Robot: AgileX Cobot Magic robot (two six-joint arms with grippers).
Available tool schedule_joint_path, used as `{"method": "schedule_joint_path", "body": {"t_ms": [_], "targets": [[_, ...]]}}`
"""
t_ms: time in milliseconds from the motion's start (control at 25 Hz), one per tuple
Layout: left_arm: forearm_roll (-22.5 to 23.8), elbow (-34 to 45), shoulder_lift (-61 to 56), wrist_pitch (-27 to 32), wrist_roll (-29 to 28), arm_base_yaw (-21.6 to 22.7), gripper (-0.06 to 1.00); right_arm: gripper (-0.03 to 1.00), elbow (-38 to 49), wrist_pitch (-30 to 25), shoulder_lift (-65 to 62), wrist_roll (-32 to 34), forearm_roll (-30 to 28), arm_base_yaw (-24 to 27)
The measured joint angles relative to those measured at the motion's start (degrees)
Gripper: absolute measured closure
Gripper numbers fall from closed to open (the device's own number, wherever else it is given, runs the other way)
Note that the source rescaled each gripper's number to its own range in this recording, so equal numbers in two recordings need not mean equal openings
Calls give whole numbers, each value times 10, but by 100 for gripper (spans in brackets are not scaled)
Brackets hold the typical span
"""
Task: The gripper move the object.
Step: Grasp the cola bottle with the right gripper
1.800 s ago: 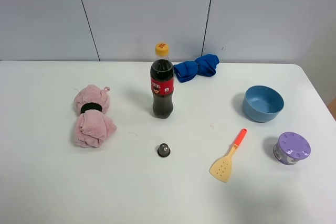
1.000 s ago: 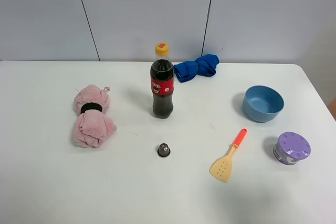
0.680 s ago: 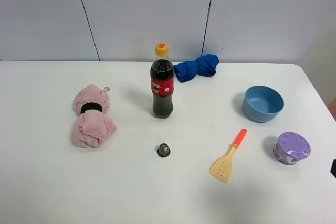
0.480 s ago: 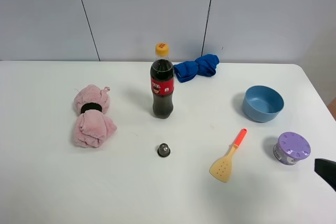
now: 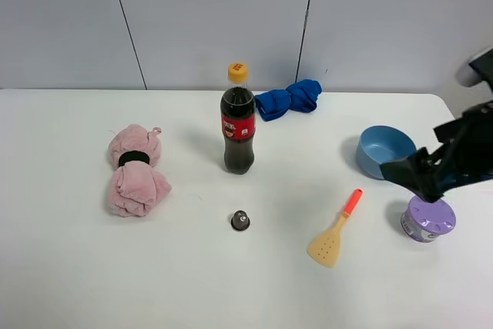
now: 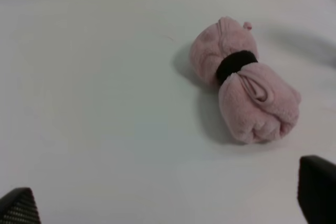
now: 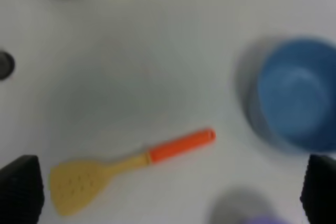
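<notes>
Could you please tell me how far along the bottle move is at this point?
Nothing looks done: the tall yellow-capped cola bottle stands untouched on the white table. In hand: the black right gripper hovers open by the blue bowl, apart from the bottle. Left: reach, grasp and move it.

Right arm (image 5: 466, 148): black, angular housings, with a grey-white block (image 5: 476, 67) at the upper end. Right gripper (image 5: 400, 169): black, tapered. Left gripper (image 6: 168, 203): black fingertips (image 6: 18, 206), one with a textured face.
</notes>
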State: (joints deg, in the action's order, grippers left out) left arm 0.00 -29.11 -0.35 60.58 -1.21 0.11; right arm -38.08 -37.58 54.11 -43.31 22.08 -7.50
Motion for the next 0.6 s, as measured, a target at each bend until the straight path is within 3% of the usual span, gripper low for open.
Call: {"method": "schedule_joint_path", "body": {"t_ms": [240,600], "targets": [[0,0,0,0,0,0,-6,-3,-1,125,109,-145,56,-89],[0,0,0,0,0,0,-6,-3,-18,327,328,-191,85,-189]]}}
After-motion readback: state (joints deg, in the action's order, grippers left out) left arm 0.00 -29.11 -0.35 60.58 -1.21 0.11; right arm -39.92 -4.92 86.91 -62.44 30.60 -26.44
